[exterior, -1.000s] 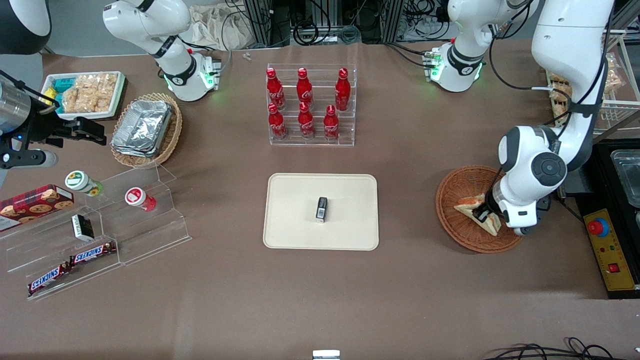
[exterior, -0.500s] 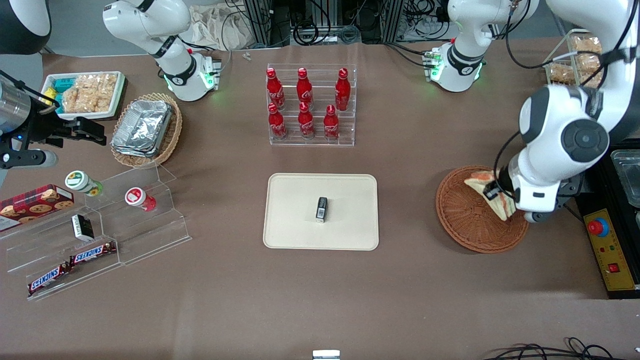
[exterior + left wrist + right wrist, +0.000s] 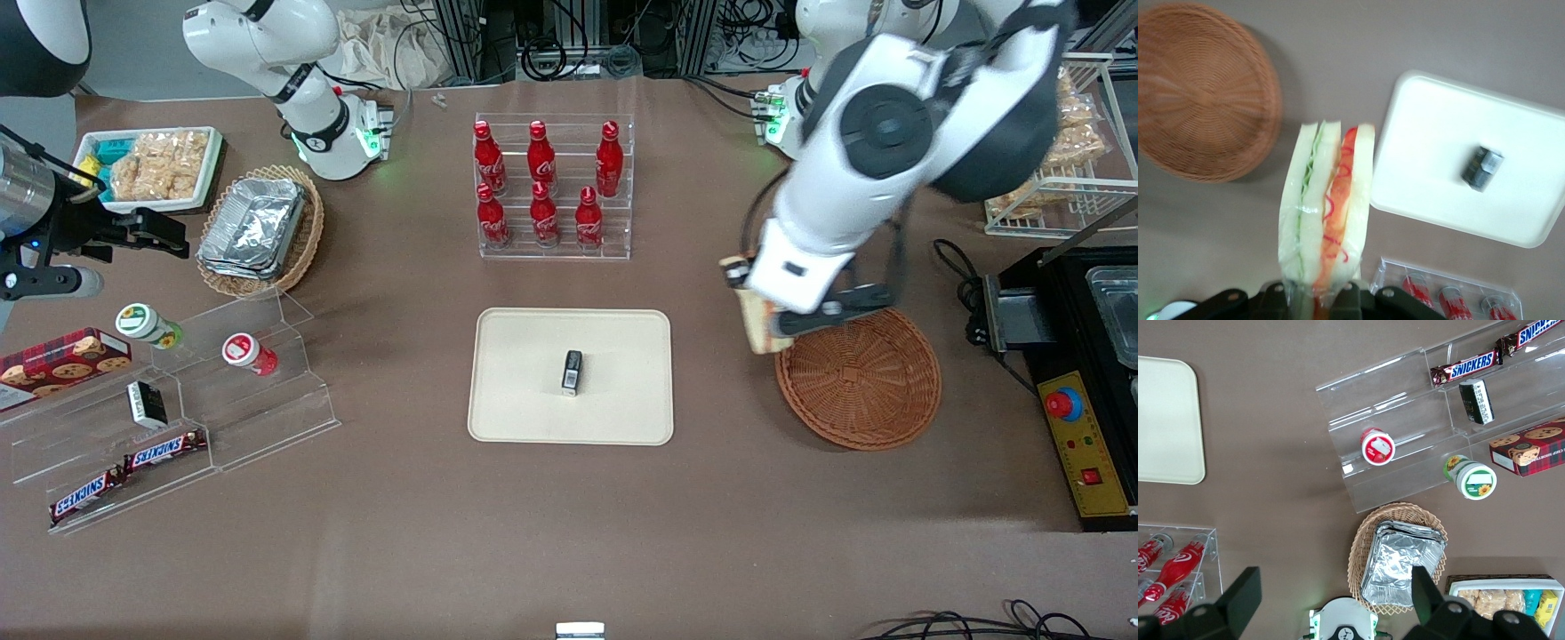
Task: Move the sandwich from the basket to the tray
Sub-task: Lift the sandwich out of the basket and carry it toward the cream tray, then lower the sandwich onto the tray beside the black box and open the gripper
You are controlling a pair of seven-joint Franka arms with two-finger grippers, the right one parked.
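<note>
We see gripper [image 3: 766, 322] above table [image 3: 569, 533], between tray [image 3: 516, 391] and basket [image 3: 859, 380], over basket's rim on the side toward the tray. Jaws clamp sandwich [image 3: 1326, 212], lifted clear of basket. Small box [image 3: 572, 372] lies on tray, near its middle. Bottle rack [image 3: 553, 187] stands farther from front camera than tray. We find tiered stand [image 3: 178, 400] toward parked arm's end of table.
</note>
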